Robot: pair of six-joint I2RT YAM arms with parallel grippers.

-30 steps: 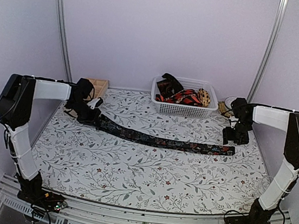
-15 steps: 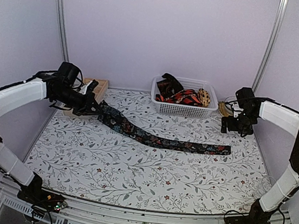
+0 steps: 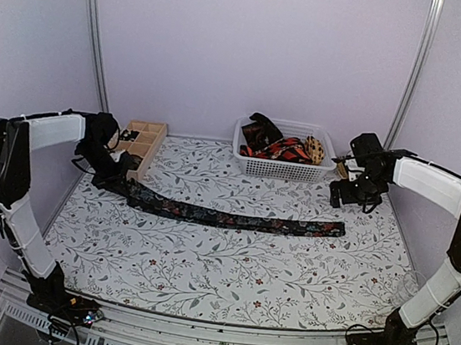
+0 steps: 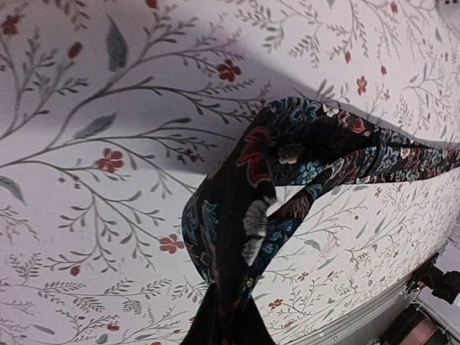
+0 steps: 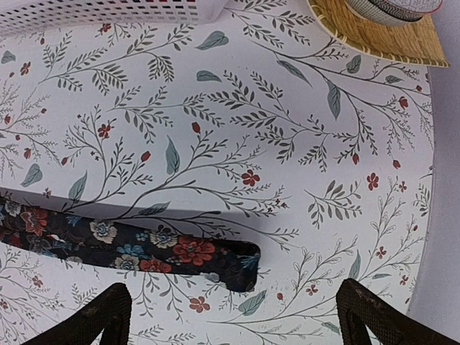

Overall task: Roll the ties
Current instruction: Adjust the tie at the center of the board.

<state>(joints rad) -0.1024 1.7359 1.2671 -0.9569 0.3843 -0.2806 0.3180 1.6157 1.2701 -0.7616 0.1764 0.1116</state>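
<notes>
Dark floral tie (image 3: 233, 218) stretches across the table (image 3: 225, 281) before basket (image 3: 285, 170) and tray (image 3: 147, 133).

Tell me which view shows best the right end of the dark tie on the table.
The right wrist view: there the tie ends close and sharp, flat on the table. The top view shows the whole tie, but that end is small. The left wrist view shows only the other, folded end.
</notes>
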